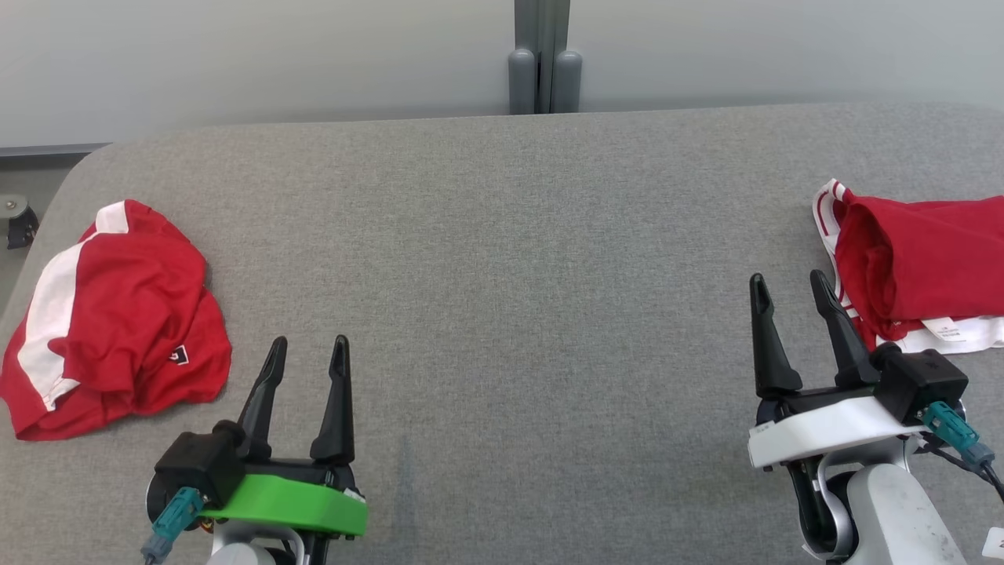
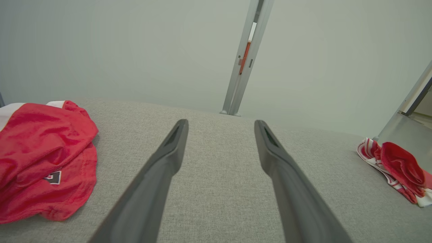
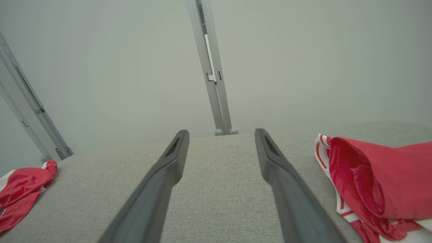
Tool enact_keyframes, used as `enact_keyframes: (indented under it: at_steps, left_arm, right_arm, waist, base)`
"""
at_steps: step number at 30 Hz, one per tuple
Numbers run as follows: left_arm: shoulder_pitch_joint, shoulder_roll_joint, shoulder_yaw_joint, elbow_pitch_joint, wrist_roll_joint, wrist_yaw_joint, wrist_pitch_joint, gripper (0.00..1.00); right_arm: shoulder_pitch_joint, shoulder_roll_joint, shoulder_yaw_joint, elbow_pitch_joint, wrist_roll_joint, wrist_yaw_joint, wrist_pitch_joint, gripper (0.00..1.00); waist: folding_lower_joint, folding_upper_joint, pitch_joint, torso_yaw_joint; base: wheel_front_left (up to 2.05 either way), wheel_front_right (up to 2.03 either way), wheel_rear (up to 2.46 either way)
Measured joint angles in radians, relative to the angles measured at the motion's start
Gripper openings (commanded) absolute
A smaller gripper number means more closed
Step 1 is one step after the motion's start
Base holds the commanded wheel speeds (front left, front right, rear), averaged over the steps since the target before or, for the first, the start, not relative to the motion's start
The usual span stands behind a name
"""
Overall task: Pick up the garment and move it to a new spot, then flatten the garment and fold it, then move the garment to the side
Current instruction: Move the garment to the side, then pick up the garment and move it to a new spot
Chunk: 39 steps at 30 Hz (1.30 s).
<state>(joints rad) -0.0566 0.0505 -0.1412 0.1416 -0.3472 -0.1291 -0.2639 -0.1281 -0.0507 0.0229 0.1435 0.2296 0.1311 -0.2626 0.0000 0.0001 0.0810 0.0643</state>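
Observation:
A crumpled red garment [image 1: 118, 314] with a white stripe lies at the left of the grey table [image 1: 502, 259]; it also appears as the red garment [image 2: 40, 158] and red garment [image 3: 20, 194]. My left gripper [image 1: 307, 349] stands open just right of it, empty, over bare cloth; its fingers [image 2: 162, 168] frame the table. My right gripper [image 1: 791, 284] is open and empty, just left of a folded red and white garment [image 1: 918, 263], seen again as the folded garment [image 3: 378, 185] and folded garment [image 2: 398, 170].
A grey post [image 1: 543, 59] rises behind the table's far edge against a pale wall. A castor [image 1: 17, 220] shows past the table's left corner. The stretch of table between the two garments is bare grey fabric.

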Motion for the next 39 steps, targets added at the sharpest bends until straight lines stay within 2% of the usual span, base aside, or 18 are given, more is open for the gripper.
enact_keyframes:
  at_steps: [13,21,27,39]
  left_arm:
    - [-0.001,0.0,-0.01,0.009,-0.001,0.0,0.0,1.0]
    - [-0.001,-0.001,-0.01,0.012,0.003,0.0,0.0,1.0]
    - [-0.007,-0.002,-0.003,0.014,0.005,0.0,0.0,1.0]
    - [-0.001,-0.001,0.06,0.004,-0.013,0.0,0.0,1.0]
  right_arm:
    - [0.0,0.0,-0.002,0.001,0.013,0.0,0.0,1.0]
    - [0.005,0.0,0.006,-0.001,0.028,0.0,0.0,1.0]
    - [0.01,0.001,0.026,-0.005,0.041,0.0,0.0,1.0]
    - [0.018,0.002,0.087,0.021,0.041,0.0,0.0,1.0]
  waist:
    - [0.0,0.0,0.002,0.0]
    - [0.0,0.0,-0.001,0.026]
    - [0.0,-0.0001,0.001,0.081]
    - [0.0,0.0,-0.005,0.274]
  base:
    - [0.0,0.0,0.0]
    - [0.0,0.0,0.0]
    - [0.0,0.0,0.0]
    - [0.0,0.0,0.0]
